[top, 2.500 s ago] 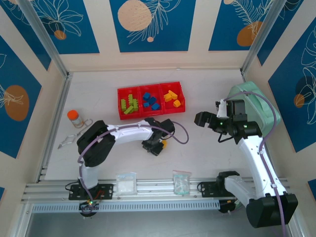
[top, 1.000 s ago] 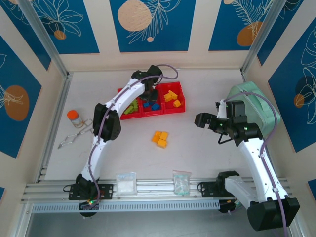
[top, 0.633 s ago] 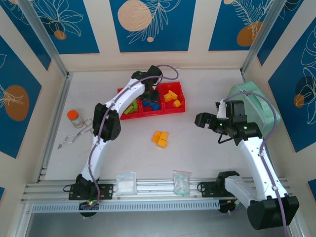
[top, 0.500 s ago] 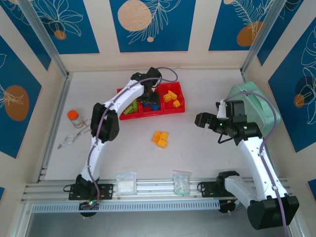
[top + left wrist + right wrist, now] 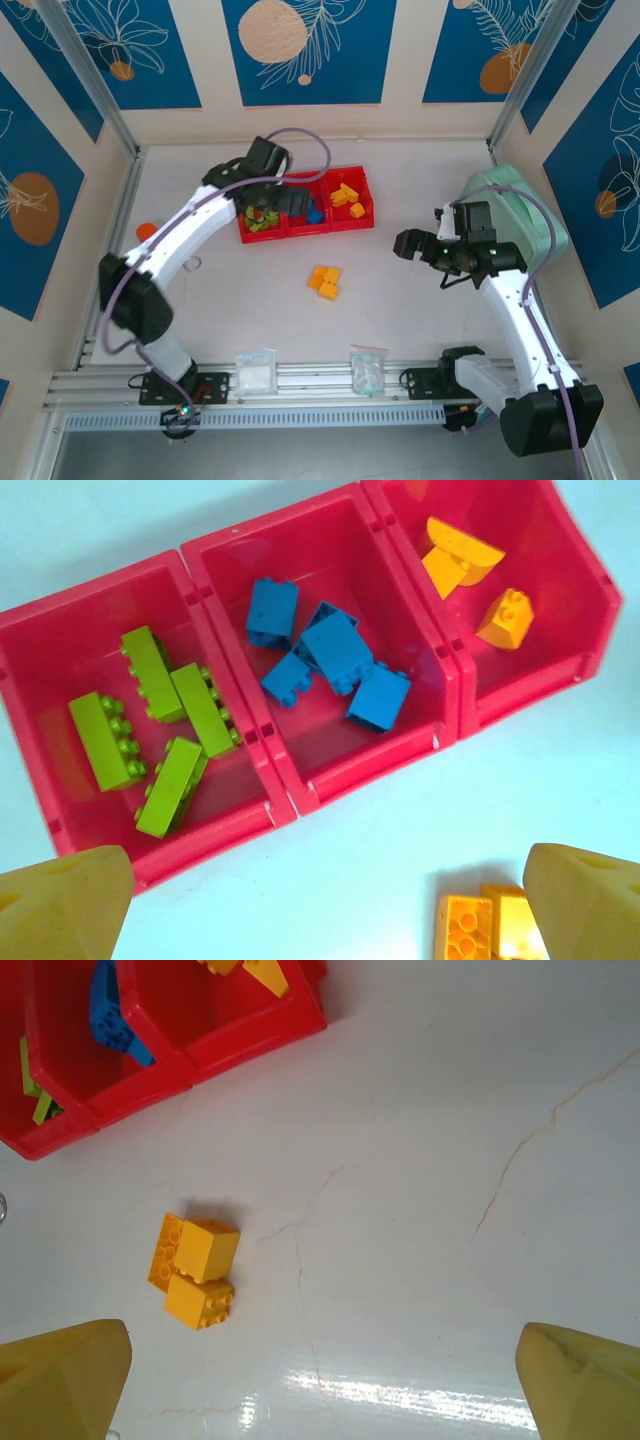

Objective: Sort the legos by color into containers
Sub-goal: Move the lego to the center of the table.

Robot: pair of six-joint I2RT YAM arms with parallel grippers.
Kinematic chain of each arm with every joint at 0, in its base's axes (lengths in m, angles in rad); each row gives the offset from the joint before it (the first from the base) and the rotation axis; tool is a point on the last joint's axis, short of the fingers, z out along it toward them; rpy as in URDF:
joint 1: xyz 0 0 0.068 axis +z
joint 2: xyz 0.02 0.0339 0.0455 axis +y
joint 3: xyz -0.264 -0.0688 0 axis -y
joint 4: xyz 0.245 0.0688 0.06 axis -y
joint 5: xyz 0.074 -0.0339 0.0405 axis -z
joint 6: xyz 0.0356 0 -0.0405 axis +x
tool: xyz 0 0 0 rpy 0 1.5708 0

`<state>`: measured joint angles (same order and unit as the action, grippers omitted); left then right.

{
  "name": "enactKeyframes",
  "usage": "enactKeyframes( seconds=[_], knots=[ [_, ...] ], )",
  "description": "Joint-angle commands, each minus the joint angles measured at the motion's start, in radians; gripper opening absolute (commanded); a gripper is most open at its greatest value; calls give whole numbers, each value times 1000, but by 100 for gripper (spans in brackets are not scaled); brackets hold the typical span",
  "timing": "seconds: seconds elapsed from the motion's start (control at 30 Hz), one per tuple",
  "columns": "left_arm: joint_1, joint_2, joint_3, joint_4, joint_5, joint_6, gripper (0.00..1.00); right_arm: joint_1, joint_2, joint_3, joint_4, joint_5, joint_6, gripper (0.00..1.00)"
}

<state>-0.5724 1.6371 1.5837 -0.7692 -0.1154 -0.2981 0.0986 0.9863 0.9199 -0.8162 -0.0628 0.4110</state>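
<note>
Your left claw (image 5: 322,908) hangs above the near side of the red tray (image 5: 268,742). Its fingers are spread wide and there is nothing between them. In the top view that arm reaches in from the tray's left and covers part of the left compartment.

The tray has three joined compartments, and you can read them clearly from the left wrist camera. Four green bricks (image 5: 205,710) lie in the left one. A heap of blue bricks (image 5: 338,650) lies in the middle one, some touching each other. A few yellow-orange bricks (image 5: 460,558) lie in the right one.

A loose cluster (image 5: 196,1268) of three yellow-orange pieces, pressed against one another, sits on the table (image 5: 420,1160). It is on the near side of the tray and apart from it, roughly below the middle and right compartments.

Your right claw (image 5: 320,1380) hovers over bare table to the right of the tray. It is also wide open and holds nothing. A mint-green case (image 5: 520,215) lies beyond it, farther to the tray's right.
</note>
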Motion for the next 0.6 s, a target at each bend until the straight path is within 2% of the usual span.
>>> enactKeyframes(
  seconds=[0.0,0.13,0.3,0.4,0.57],
  knots=[
    [-2,-147,-155,92,41,-26,99,15,31,68,-66,-52,9,99],
    [-3,-353,-358,145,87,-36,99,89,70,119,-86,-40,47,99],
    [-1,-544,-485,73,111,-36,99,242,163,164,-65,63,141,99],
    [1,-638,-559,8,30,-91,99,330,239,177,-28,128,242,99],
    [7,-773,-682,-42,2,-136,99,473,384,183,42,226,394,99]
  ],
)
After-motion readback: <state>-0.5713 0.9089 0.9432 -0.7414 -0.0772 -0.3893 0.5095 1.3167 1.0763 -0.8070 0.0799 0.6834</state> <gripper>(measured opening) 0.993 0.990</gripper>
